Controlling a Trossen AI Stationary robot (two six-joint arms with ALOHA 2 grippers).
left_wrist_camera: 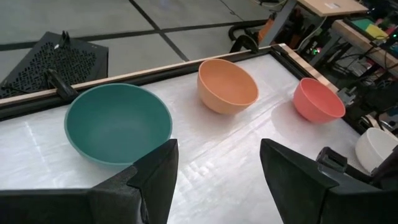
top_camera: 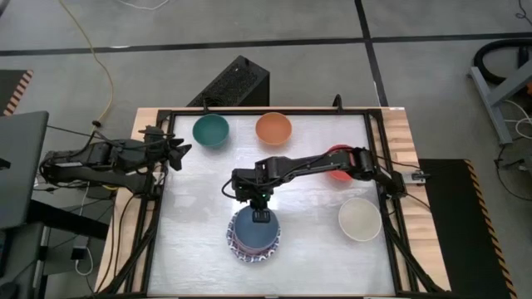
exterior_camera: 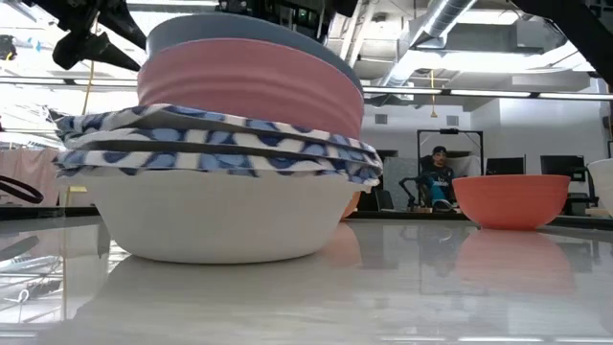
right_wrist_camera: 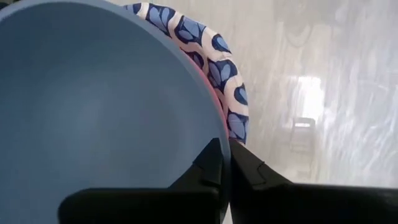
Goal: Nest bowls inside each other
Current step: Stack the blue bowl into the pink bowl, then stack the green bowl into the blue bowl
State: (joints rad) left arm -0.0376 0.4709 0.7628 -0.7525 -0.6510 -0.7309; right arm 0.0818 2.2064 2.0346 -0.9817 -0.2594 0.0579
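Nearest the low camera stood the nested stack (exterior_camera: pixel 230 163), a white bowl (exterior_camera: pixel 215 225) at the bottom with blue-patterned rims (exterior_camera: pixel 220 144) layered above it, then a pink bowl (exterior_camera: pixel 251 91), and a dark blue bowl (top_camera: pixel 254 227) on top. From above, this stack sat near the front middle of the table (top_camera: pixel 199 257), and the right gripper (top_camera: pixel 261 218) was over its far rim. Its wrist view showed the two dark fingers (right_wrist_camera: pixel 208 165) pinched narrowly across the blue bowl's thin rim (one inside the wall, one outside), so the right gripper was closed on that bowl. The other bowls lay apart from the stack: a teal bowl (top_camera: pixel 210 130) and an orange bowl (top_camera: pixel 273 128) side by side along the far edge, a red bowl (top_camera: pixel 336 158) partly under the right arm, and a cream bowl (top_camera: pixel 360 218) near the right edge. At the far left edge of the table the left gripper (top_camera: pixel 176 149) waited just beside the teal bowl, its jaws wide and holding nothing.
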